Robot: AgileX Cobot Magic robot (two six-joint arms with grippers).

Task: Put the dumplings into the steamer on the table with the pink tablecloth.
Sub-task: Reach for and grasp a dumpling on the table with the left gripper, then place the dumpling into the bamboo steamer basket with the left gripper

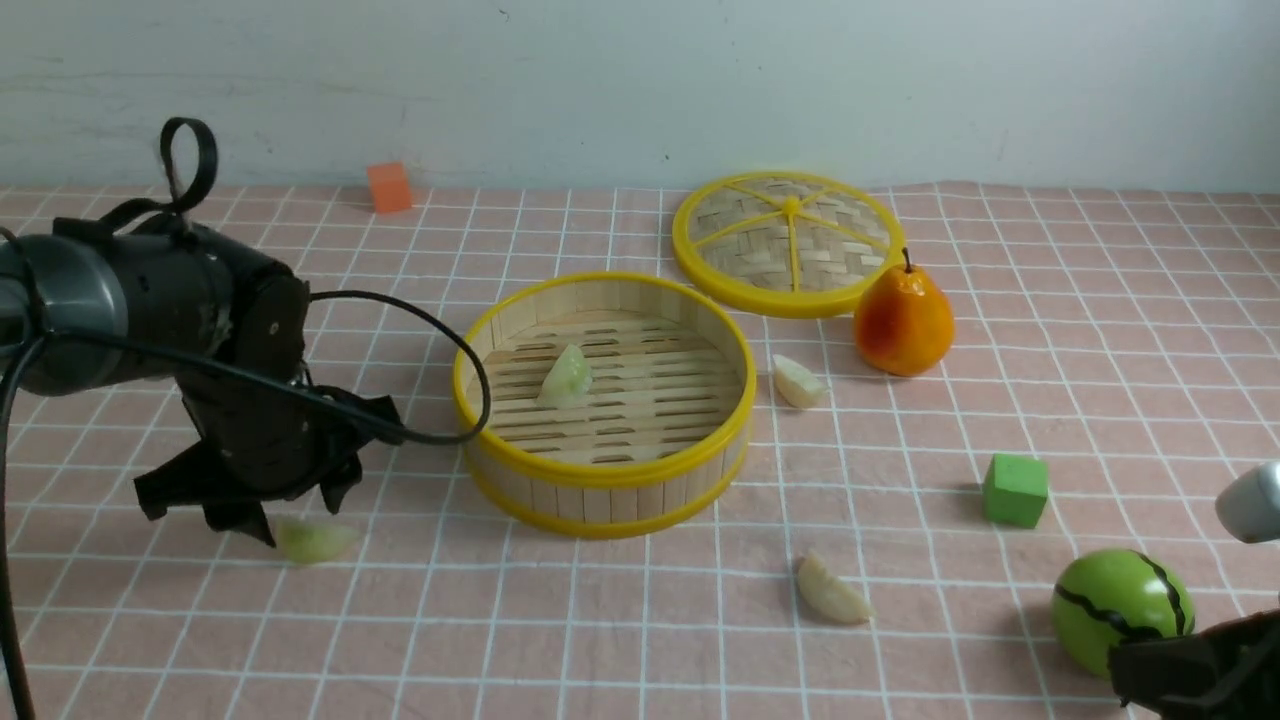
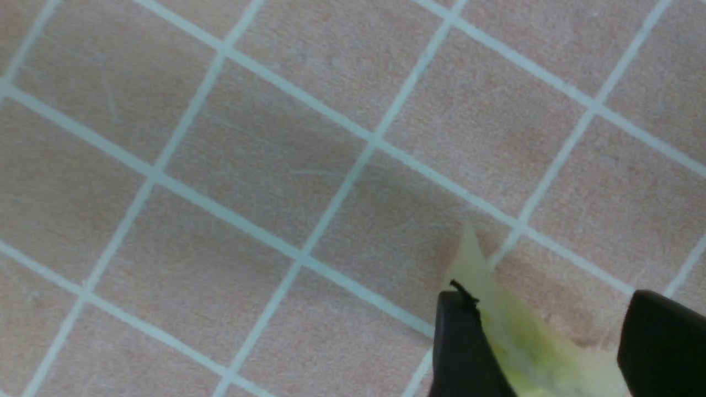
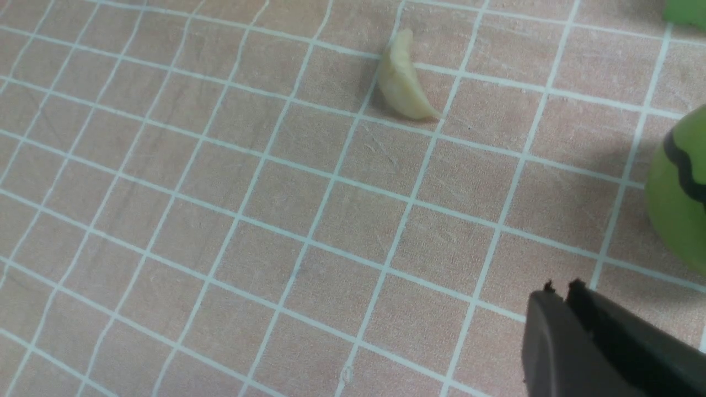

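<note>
The steamer (image 1: 600,478) stands mid-table on the pink tablecloth (image 1: 1100,300), with one pale green dumpling (image 1: 566,377) on its slats. A second green dumpling (image 1: 315,540) lies on the cloth to the steamer's left. My left gripper (image 1: 295,520) is lowered over it and open. In the left wrist view this dumpling (image 2: 513,336) sits between the fingers of the left gripper (image 2: 551,309), touching one, with a gap to the other. Cream dumplings lie right of the steamer (image 1: 798,382) and nearer the front (image 1: 830,592) (image 3: 402,82). My right gripper (image 3: 562,289) is shut and empty, low at the front right (image 1: 1125,665).
The woven yellow lid (image 1: 790,243) lies flat behind the steamer. A pear (image 1: 902,320) stands beside it. A green cube (image 1: 1015,490) and a striped green ball (image 1: 1115,605) sit front right, the ball close to my right gripper. An orange cube (image 1: 389,187) is by the back wall.
</note>
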